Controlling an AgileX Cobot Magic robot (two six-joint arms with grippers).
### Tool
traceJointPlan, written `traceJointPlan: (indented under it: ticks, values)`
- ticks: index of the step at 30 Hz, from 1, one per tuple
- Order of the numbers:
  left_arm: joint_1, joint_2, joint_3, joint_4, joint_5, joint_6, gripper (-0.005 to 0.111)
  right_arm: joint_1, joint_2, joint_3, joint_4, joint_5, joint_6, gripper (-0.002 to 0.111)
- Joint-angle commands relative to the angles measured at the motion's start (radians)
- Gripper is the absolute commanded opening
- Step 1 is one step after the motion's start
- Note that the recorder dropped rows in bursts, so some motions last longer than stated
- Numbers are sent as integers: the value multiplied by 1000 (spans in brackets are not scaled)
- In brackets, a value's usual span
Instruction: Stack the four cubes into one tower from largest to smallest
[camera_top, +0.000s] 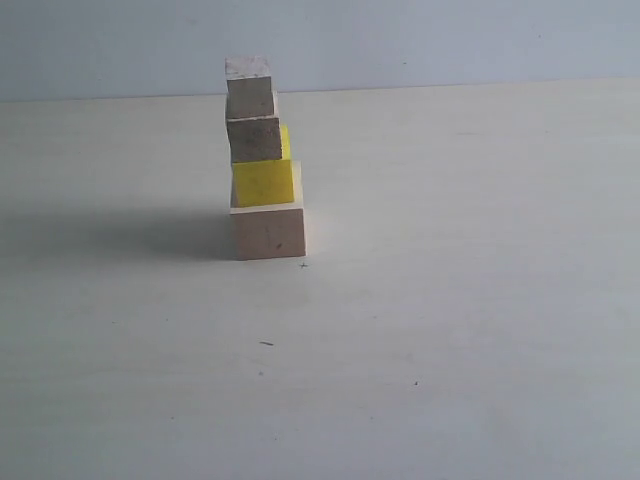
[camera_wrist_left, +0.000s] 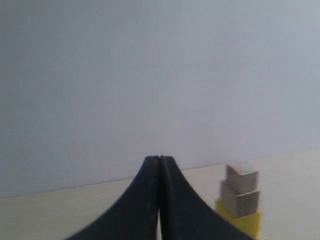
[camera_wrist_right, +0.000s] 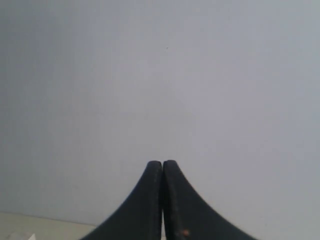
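Observation:
In the exterior view the tower (camera_top: 264, 160) stands on the white table: the large pale wood cube (camera_top: 268, 232) at the bottom, the yellow cube (camera_top: 265, 183) on it, then the small pale cube (camera_top: 255, 139) and the smallest cube (camera_top: 249, 88) on top. Neither gripper shows in that view. The left wrist view has my left gripper (camera_wrist_left: 159, 159) shut and empty, with the tower's upper cubes (camera_wrist_left: 241, 195) off to one side on the yellow cube (camera_wrist_left: 247, 224). My right gripper (camera_wrist_right: 162, 163) is shut and empty, facing the bare wall.
The white table (camera_top: 450, 330) stretches all round the tower, with a pale wall (camera_top: 430, 40) behind it. The tower's shadow (camera_top: 120, 235) falls to the left.

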Motion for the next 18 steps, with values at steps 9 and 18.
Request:
traceJointPlan:
  ticks: [9, 18]
  values:
    - [224, -273, 1, 146, 244, -81, 0, -2, -6, 6, 1, -79, 54, 0]
    - [313, -273, -3, -26, 287, 35, 0, -2, -146, 117, 1, 207, -32, 0]
